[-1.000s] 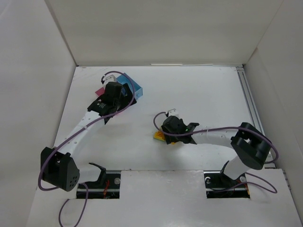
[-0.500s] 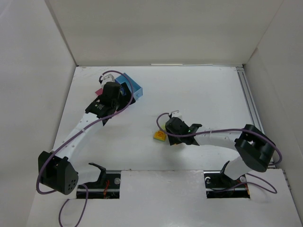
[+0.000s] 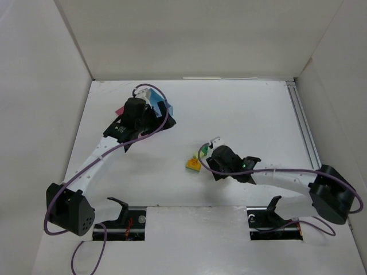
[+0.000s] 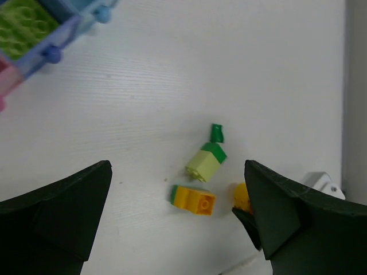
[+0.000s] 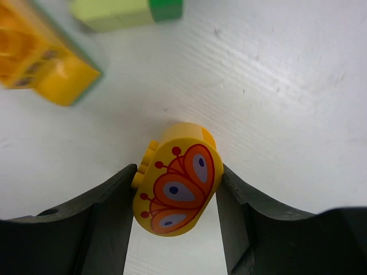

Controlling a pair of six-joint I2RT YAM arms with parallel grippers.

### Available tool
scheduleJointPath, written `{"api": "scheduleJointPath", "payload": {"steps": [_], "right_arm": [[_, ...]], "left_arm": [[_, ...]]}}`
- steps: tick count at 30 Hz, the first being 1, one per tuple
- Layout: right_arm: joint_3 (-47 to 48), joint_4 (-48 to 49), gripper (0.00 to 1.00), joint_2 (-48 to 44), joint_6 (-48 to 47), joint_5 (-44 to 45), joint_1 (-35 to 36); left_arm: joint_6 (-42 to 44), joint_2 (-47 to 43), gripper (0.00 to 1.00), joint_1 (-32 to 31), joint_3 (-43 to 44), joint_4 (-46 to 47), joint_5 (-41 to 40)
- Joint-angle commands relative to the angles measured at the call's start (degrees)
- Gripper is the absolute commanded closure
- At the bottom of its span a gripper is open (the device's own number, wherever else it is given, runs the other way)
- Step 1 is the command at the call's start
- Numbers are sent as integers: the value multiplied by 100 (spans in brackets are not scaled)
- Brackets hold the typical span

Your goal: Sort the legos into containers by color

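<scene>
My right gripper (image 5: 178, 175) is shut on a yellow rounded lego with an orange butterfly print (image 5: 179, 189), just above the table. An orange-yellow lego with a green layer (image 5: 43, 63) and a lime lego with a dark green end (image 5: 123, 11) lie just beyond it. From above, my right gripper (image 3: 207, 156) sits beside these legos (image 3: 194, 164). My left gripper (image 4: 178, 229) is open and empty, near the pink and blue containers (image 3: 153, 96). In the left wrist view a lime lego (image 4: 26, 26) lies in a blue compartment (image 4: 63, 34), and a small dark green lego (image 4: 217, 133) lies on the table.
White walls enclose the white table on the left, back and right. A metal rail (image 3: 304, 126) runs along the right side. Purple cables loop from both arms. The arm bases sit in slots at the near edge (image 3: 123, 220).
My right arm has swung its elbow out to the right and its gripper has shifted slightly right of the lego pile. My left gripper has moved a little right near the containers.
</scene>
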Motion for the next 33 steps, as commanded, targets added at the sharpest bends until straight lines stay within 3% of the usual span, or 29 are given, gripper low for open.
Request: {"api": "scheduleJointPath", "payload": {"steps": [1, 5, 11, 14, 21, 27, 32, 33], "right_arm": [[-30, 1086, 94, -879, -1536, -458, 40], [-82, 1738, 94, -1618, -2811, -1247, 40], [181, 2108, 92, -1866, -3814, -2287, 40], [365, 2108, 90, -1716, -3886, -2463, 40], [427, 2616, 90, -1645, -3834, -2675, 40], [427, 3047, 90, -1645, -3692, -2385, 40], [427, 3276, 90, -1593, -3578, -2305, 40], [427, 3346, 90, -1593, -3578, -2305, 40]], "left_arm": [[528, -72, 0, -22, -27, 771, 2293], [581, 129, 0, -179, -352, 1562, 3761], [634, 403, 0, -576, -176, 1405, 3913], [581, 403, 0, -629, -124, 1537, 4081], [643, 289, 1, -971, -124, 1142, 3282], [783, 228, 4, -1024, -140, 1078, 3430], [836, 157, 12, -1024, -291, 1370, 3782], [836, 157, 18, -1085, -291, 1370, 3782]]}}
